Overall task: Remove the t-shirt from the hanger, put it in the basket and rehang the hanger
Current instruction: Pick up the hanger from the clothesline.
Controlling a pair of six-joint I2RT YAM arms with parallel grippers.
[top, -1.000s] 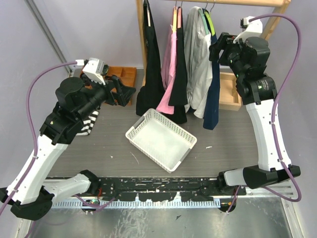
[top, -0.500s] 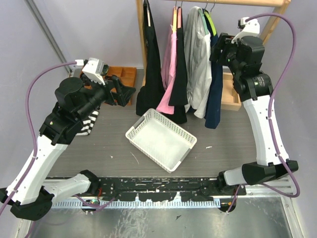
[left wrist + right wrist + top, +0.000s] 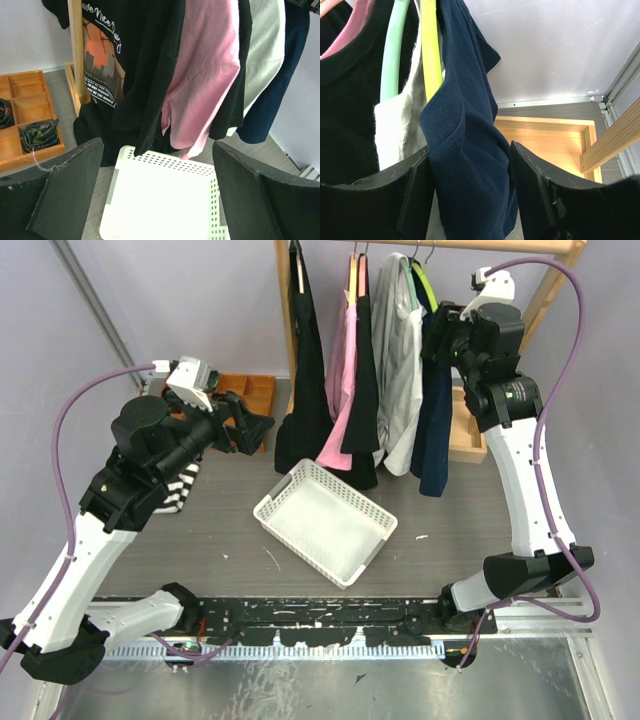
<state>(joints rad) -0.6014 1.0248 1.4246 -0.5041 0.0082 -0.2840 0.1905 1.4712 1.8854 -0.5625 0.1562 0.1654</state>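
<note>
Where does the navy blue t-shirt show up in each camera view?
Top external: the navy t-shirt hangs rightmost on the rack.
Left wrist: upper right corner.
Right wrist: centre, top to bottom.
Shared landmark: the pale grey shirt hanging directly beside it.

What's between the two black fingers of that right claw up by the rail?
The navy t-shirt, its shoulder draped over a yellow hanger, hangs between the two open fingers of the right gripper. The right wrist view shows this.
</note>
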